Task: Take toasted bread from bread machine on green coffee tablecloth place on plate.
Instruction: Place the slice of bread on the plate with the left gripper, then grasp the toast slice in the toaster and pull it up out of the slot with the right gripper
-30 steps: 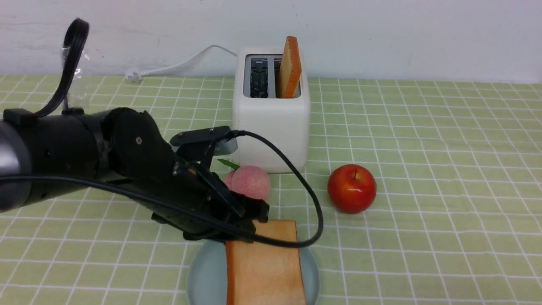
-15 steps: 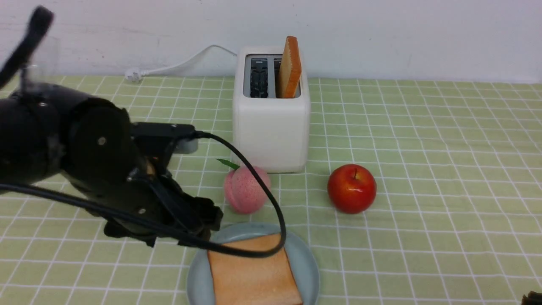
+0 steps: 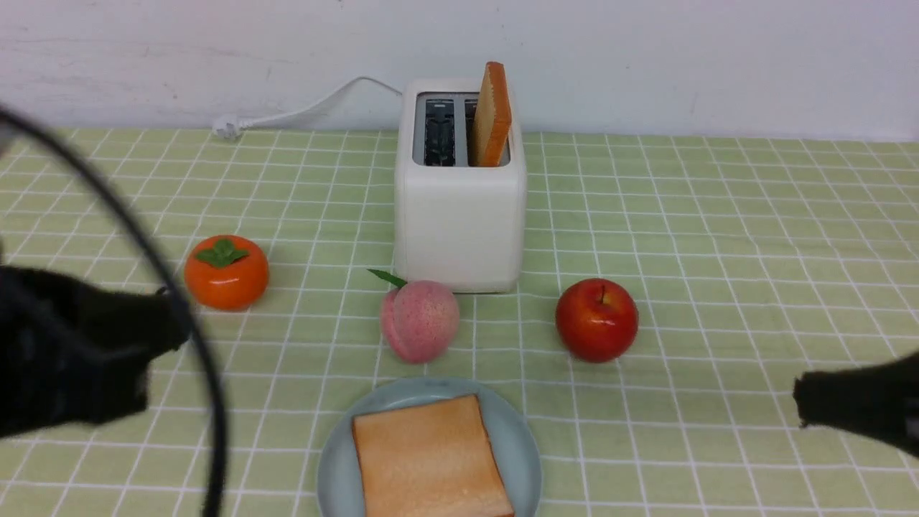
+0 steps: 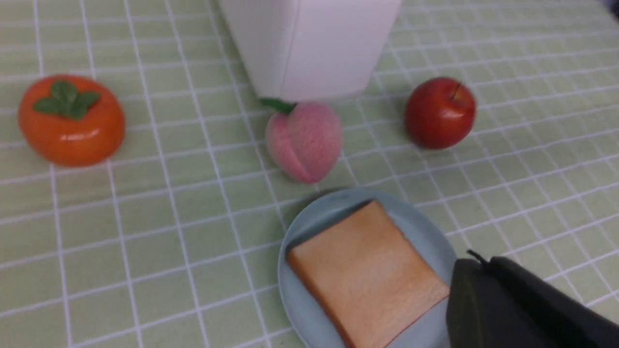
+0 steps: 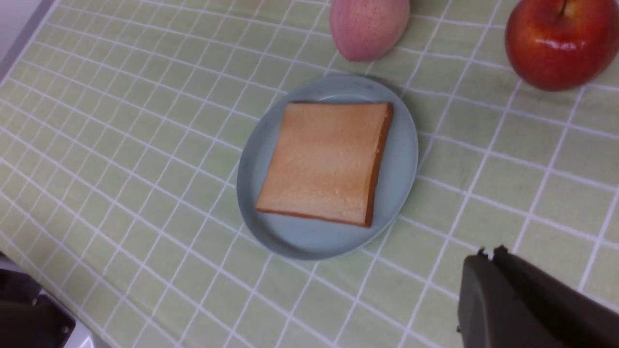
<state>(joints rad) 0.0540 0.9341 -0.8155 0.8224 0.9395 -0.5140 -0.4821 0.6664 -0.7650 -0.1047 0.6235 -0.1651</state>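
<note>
Black left end effector (image 4: 488,263) and right end effector (image 5: 493,256) hover, both closed.

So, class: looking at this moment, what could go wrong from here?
The slice in the toaster leans and rises well above its slot, so a careless grab might knock it over.
The peach sits between toaster and plate; a low carry could bump it.
The slice on the plate takes up much of it, so a second might overlap.

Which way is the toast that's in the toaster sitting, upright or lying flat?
Upright: the toast stands in one slot, poking out above the toaster's top.
</note>
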